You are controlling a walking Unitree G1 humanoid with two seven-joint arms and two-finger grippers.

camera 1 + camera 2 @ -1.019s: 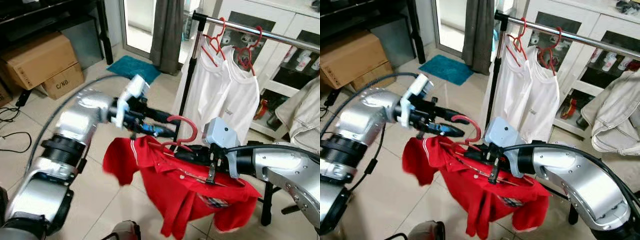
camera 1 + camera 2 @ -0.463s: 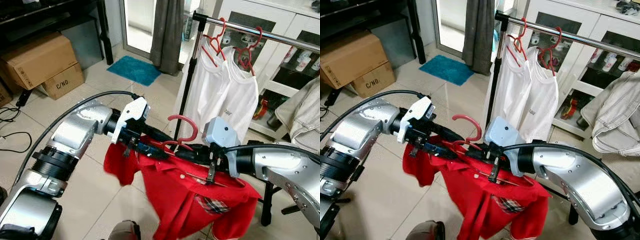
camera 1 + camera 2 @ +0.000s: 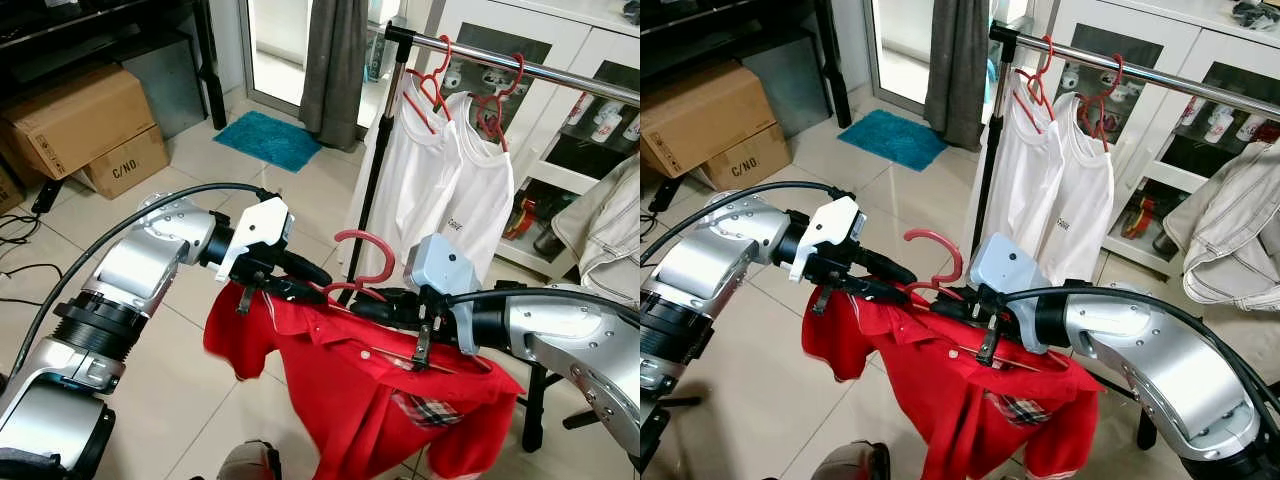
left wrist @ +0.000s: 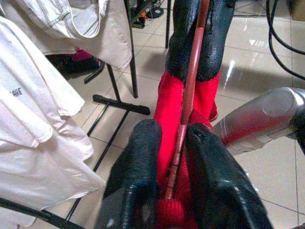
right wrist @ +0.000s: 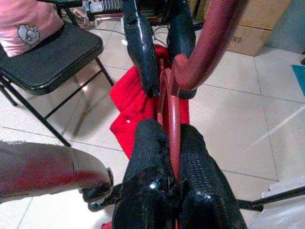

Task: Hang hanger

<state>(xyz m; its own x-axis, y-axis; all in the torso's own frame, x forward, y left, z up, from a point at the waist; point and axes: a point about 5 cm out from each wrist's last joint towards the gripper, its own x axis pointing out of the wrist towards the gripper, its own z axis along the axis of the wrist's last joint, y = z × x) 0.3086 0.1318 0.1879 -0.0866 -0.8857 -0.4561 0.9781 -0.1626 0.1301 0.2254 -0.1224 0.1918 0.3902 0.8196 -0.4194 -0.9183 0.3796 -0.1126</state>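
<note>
Red hanger (image 3: 362, 262) level, hook up; left pincer (image 3: 318, 288) open around it, right pincer (image 3: 368, 305) clamped on it.

Tile floor (image 3: 200, 330), cardboard boxes (image 3: 80, 125), teal mat (image 3: 268, 140)

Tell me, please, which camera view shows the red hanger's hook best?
The left eye view: the hanger's hook curves whole and unobstructed between the left end effector and the right end effector. The right eye view shows it nearly as well. The right wrist view crops it close up; the left wrist view gives the hanger's bar.
</note>
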